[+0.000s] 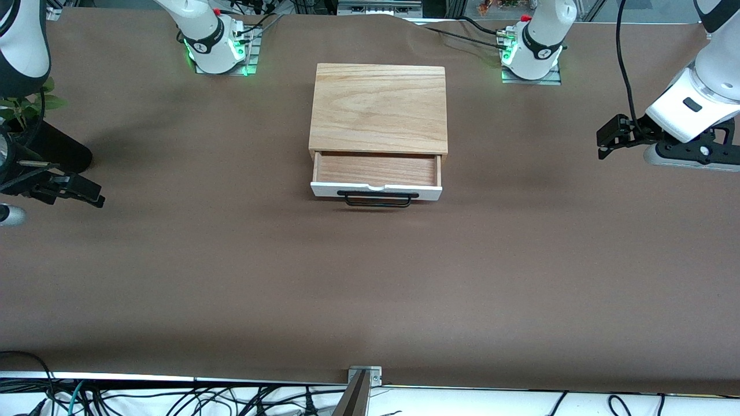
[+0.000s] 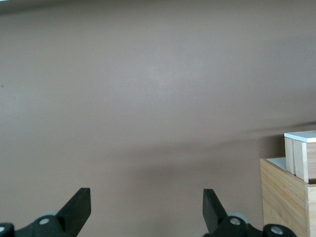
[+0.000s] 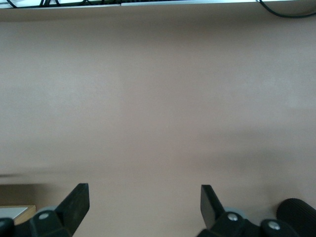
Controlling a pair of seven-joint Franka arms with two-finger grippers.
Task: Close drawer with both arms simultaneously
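The light oak box [image 1: 378, 107] stands at the middle of the table. Its drawer [image 1: 377, 169] is pulled out toward the front camera, showing reddish-brown wood, a white front panel and a black bar handle [image 1: 377, 199]. My left gripper [image 1: 601, 145] hangs open and empty over the table toward the left arm's end, well apart from the drawer. My right gripper [image 1: 99, 196] hangs open and empty toward the right arm's end. The left wrist view shows the open left gripper [image 2: 146, 205] and the drawer's side [image 2: 300, 158]. The right wrist view shows the open right gripper [image 3: 144, 200].
A potted plant with a black pot [image 1: 58, 153] stands at the right arm's end, close to the right gripper; the pot also shows in the right wrist view [image 3: 298, 215]. Brown cloth [image 1: 370, 289] covers the table. Cables and a metal bracket [image 1: 364, 378] lie along the front edge.
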